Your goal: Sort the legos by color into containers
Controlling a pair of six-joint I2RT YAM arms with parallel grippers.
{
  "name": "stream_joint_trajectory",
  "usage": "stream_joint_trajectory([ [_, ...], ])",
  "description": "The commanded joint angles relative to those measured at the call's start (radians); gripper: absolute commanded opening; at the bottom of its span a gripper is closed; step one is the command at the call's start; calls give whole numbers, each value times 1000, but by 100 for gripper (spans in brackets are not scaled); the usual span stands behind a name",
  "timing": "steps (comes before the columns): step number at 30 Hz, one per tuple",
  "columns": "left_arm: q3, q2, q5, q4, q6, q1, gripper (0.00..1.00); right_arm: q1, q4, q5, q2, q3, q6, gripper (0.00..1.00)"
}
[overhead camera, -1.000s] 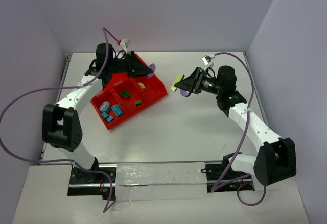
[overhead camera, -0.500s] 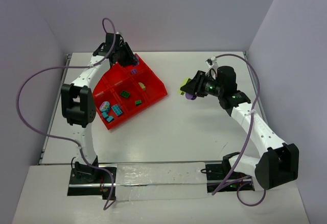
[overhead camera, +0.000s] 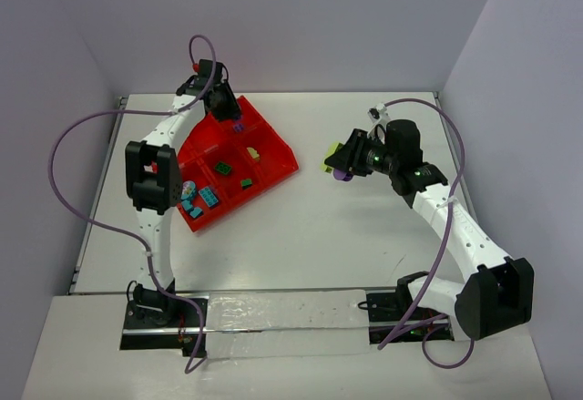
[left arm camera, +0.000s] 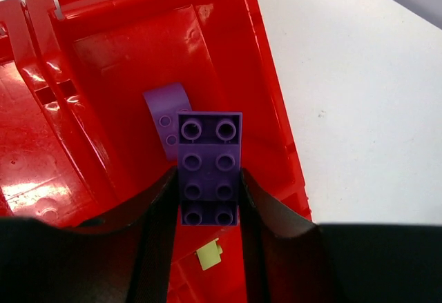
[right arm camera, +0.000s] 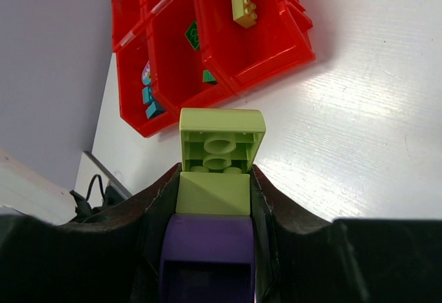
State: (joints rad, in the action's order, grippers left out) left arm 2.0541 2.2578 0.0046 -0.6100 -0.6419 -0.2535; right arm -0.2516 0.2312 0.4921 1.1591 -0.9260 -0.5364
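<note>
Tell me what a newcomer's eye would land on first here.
A bright red tray stands on the left of the table, bricks scattered in its compartments. The left hand holds a purple brick above its far compartment. Right of the tray, the right hand grips a yellow-green and purple clump.

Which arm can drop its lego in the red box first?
Left. The left gripper holds a purple studded brick above the red plastic tray; the right gripper's yellow-green and purple clump is over the white table.
</note>
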Motion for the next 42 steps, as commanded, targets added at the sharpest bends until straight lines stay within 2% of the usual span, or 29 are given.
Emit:
stream_joint_trajectory([
  [1, 31, -36, -2, 21, 15, -4, 71, 5, -16, -5, -24, -50, 15, 0],
  [6, 22, -110, 3, 30, 48, -26, 85, 5, -12, -7, -31, -47, 16, 0],
  [11, -20, -202, 37, 30, 72, -53, 84, 5, -7, -12, -35, -52, 19, 0],
  [19, -368, -505, 410, 181, 218, -118, 80, 5, 23, -34, -28, -77, -3, 0],
  [21, -455, -564, 446, 184, 270, -143, 80, 6, 45, -65, -17, -89, -18, 0],
  [25, -510, -628, 432, 125, 341, -246, 80, 6, 111, -143, 17, -127, -70, 0],
  [29, -557, -645, 454, 118, 348, -325, 80, 6, 126, -164, 34, -138, -130, 0],
  [34, -613, -665, 430, 138, 317, -335, 79, 6, 155, -243, 51, -127, -154, 0],
  [42, -501, -602, 263, -39, 376, -332, 79, -11, 229, -487, 54, -90, -93, 0],
])
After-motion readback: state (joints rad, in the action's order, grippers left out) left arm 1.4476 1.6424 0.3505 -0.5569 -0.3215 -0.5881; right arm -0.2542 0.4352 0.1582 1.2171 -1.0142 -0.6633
